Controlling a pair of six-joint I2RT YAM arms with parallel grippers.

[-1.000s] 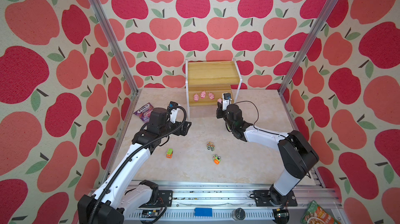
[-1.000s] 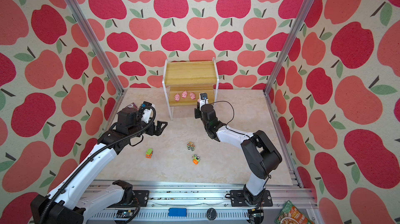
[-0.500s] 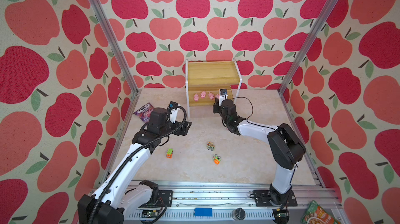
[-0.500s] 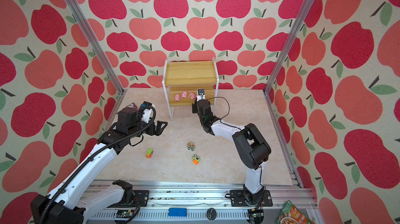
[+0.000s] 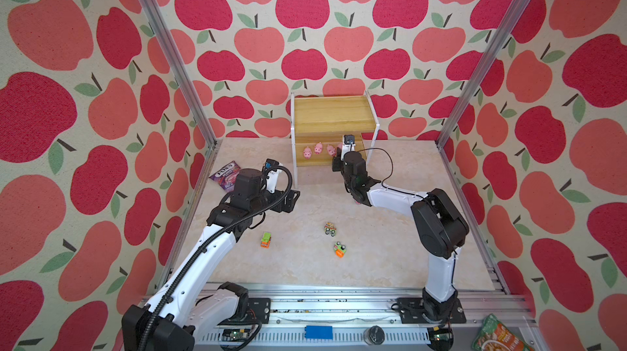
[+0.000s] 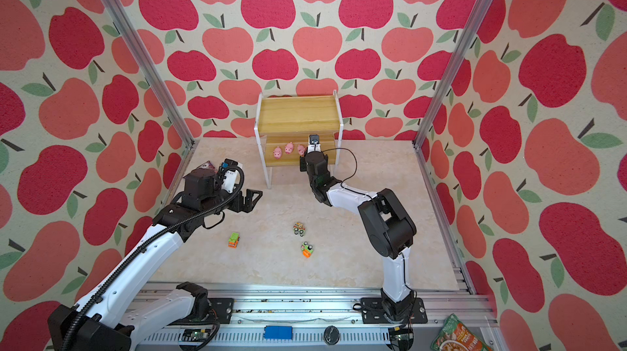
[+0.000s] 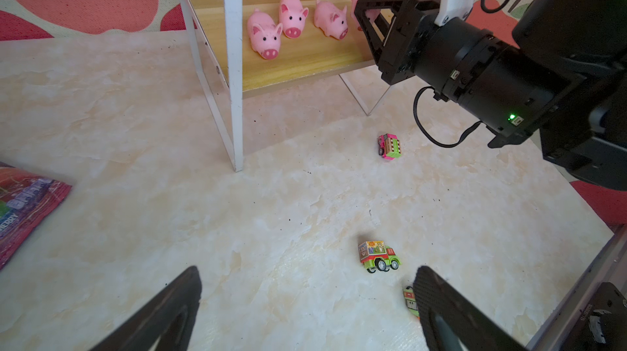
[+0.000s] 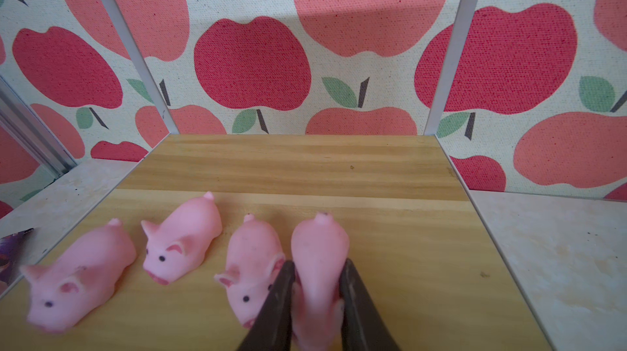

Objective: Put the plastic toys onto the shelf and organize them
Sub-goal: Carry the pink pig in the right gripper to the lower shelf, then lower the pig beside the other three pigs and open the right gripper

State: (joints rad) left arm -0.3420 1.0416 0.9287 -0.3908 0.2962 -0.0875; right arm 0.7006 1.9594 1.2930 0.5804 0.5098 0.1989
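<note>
Gripping a pink pig (image 8: 320,240) over the shelf (image 8: 390,169), long axis front-to-back, tail rearward: right hand (image 8: 318,264); left hand (image 7: 307,269) wide.

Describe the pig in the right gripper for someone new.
Find the shelf against the back wall; pink pigs line its lower board. The held pig ends the row on the right arm's side, the only one pinched in the right gripper.

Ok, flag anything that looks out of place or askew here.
The pink vehicle on the table near the shelf seems tipped on its side, wheels facing sideways, unlike the upright green truck; the orange vehicle may be too.
</note>
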